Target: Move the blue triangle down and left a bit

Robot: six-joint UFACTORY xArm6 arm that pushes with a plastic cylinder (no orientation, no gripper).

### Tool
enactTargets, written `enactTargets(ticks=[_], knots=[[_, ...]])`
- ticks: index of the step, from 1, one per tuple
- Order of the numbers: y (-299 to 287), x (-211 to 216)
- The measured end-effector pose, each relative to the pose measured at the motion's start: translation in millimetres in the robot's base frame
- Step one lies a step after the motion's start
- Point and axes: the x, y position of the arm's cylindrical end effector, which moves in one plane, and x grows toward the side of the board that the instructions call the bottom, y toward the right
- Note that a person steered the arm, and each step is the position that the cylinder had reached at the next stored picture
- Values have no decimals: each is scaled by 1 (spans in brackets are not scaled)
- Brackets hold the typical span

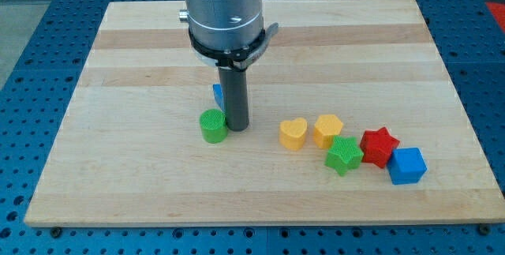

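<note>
Hiding behind my tip (238, 127), the blue triangle (216, 94) looks small, hard and light. It should slide easily. Push its top-right side. No jaws here, only a rod.

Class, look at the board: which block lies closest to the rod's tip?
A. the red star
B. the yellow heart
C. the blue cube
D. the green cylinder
D: my tip stands right beside the green cylinder, just to its right in the view, while the yellow heart, red star and blue cube lie well off toward the view's right.
</note>
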Motion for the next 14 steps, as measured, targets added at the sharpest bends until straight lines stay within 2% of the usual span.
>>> enactTargets(ticks=[1, 2, 3, 4, 5, 6, 7, 8, 10, 12, 13, 14], knots=[[83, 0], [134, 12], [105, 5], [39, -7], [40, -15], [40, -42], [11, -108], [-42, -93], [27, -57], [-74, -72], [-82, -51], [-116, -40]])
